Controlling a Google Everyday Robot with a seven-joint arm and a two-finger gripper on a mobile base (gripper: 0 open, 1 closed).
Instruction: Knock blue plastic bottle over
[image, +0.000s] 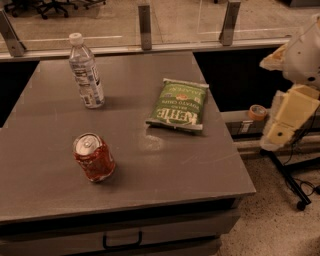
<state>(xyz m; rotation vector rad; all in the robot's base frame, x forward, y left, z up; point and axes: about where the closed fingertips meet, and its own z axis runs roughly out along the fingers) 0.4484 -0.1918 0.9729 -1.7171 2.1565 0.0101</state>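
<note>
The blue plastic bottle (86, 71) is clear and ribbed, with a white cap and a white-and-bluish label. It stands upright at the back left of the grey table (150, 170). My arm's cream-coloured parts show at the right edge of the camera view. The gripper (290, 119) hangs there beside the table, off its right side and far from the bottle. Nothing touches the bottle.
A red soda can (94, 157) stands at the front left of the table. A green chip bag (179, 105) lies flat right of centre. A roll of tape (257, 112) sits on a low ledge to the right. A railing with metal posts (145, 20) runs behind the table.
</note>
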